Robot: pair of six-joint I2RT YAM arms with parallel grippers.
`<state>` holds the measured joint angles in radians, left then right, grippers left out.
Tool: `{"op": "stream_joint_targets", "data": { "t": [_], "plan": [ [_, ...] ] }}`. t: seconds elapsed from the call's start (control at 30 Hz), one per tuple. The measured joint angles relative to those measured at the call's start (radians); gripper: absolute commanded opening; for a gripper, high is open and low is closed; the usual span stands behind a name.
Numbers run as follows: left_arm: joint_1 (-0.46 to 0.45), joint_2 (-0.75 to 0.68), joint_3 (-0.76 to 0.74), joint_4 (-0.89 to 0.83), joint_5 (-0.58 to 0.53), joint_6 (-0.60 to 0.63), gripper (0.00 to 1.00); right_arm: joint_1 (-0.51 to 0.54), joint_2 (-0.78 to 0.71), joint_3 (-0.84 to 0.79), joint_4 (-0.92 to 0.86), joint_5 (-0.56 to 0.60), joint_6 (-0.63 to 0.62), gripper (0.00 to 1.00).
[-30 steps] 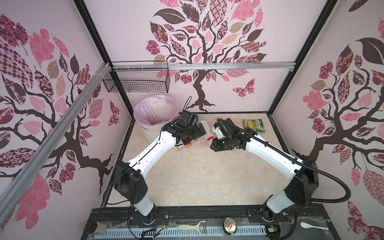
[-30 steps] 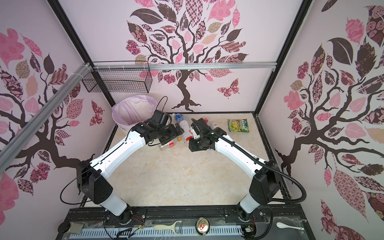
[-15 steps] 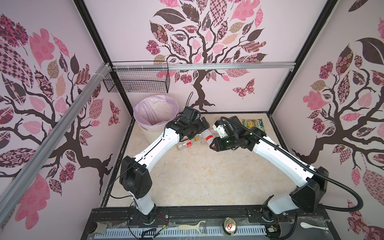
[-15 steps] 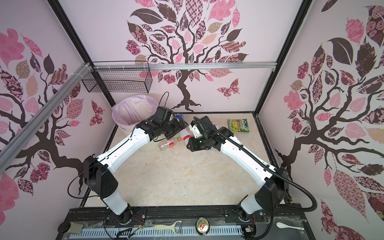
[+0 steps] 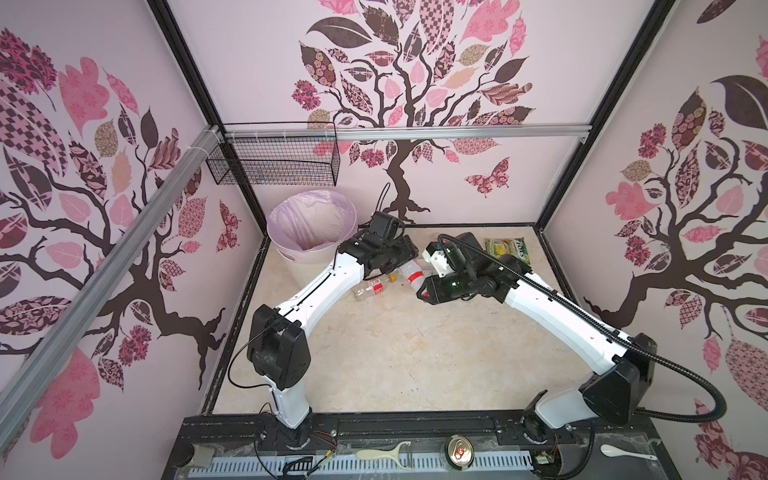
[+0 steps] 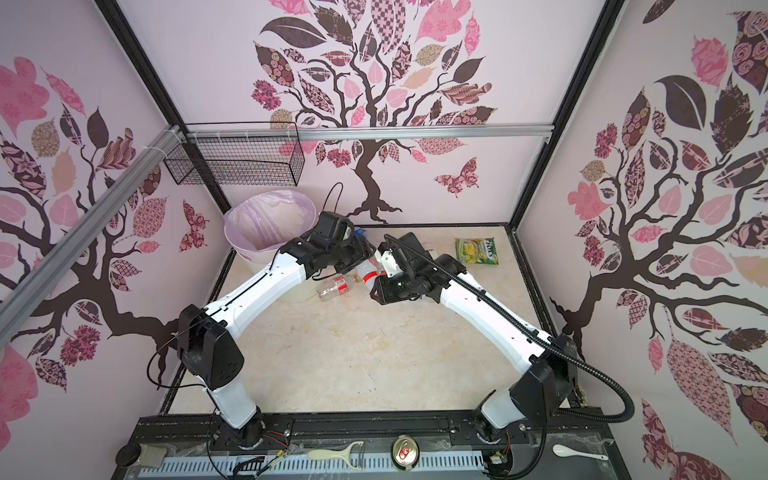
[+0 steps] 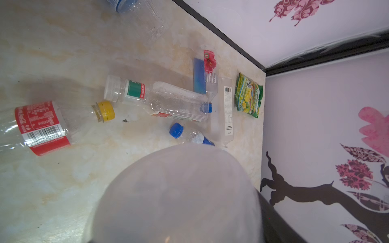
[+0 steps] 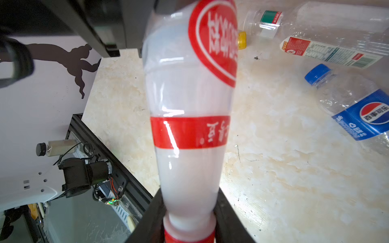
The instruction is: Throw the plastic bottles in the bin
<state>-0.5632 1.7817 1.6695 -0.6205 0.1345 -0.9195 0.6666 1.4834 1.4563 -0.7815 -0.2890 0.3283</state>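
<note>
While the white red-labelled bottle [image 8: 189,130] is being gripped at its neck, just above the red cap, the right jaws are being seen clamped tight on it. Its base is being held out toward the left jaws and is filling the near field of the left wrist view as a pale blur. Whether the left jaws are apart or pressing on that base cannot be told.

Progress is being judged as early.
- The bin [image 5: 286,249] is standing just beyond the left jaws, on the side away from the right jaws.
- Only its lilac liner [image 5: 311,216] is being made out inside; no bottle is showing in it.
- Nothing is being made out in the wire basket [image 5: 274,166], high on the wall above the bin.

Left lying on the worktop [image 8: 284,168], below and beyond the jaws, six bottles are being counted:
- the yellow-capped cola bottle [image 7: 42,128]
- the green-banded clear bottle [image 7: 168,101]
- the blue-capped Pepsi bottle [image 8: 347,105]
- the Fiji bottle [image 7: 207,77]
- a tall clear bottle with a barcode [image 7: 226,109]
- a blue-capped clear bottle [image 7: 147,19], partly cut off

The snack packet [image 7: 249,94], farthest from the jaws, is being left out of the count.
</note>
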Motion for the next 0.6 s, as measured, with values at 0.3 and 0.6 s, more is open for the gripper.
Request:
{"op": "stream_joint_targets", "data": {
  "t": [0.3,0.6],
  "plan": [
    [0.005,-0.003,0.0,0.004,0.0,0.042,0.55,0.0,0.0,0.006,0.009,0.001,-0.005,0.73],
    [0.022,-0.01,0.017,-0.026,-0.013,0.09,0.49,0.0,-0.047,-0.018,0.061,0.04,0.01,1.0]
  ]
}}
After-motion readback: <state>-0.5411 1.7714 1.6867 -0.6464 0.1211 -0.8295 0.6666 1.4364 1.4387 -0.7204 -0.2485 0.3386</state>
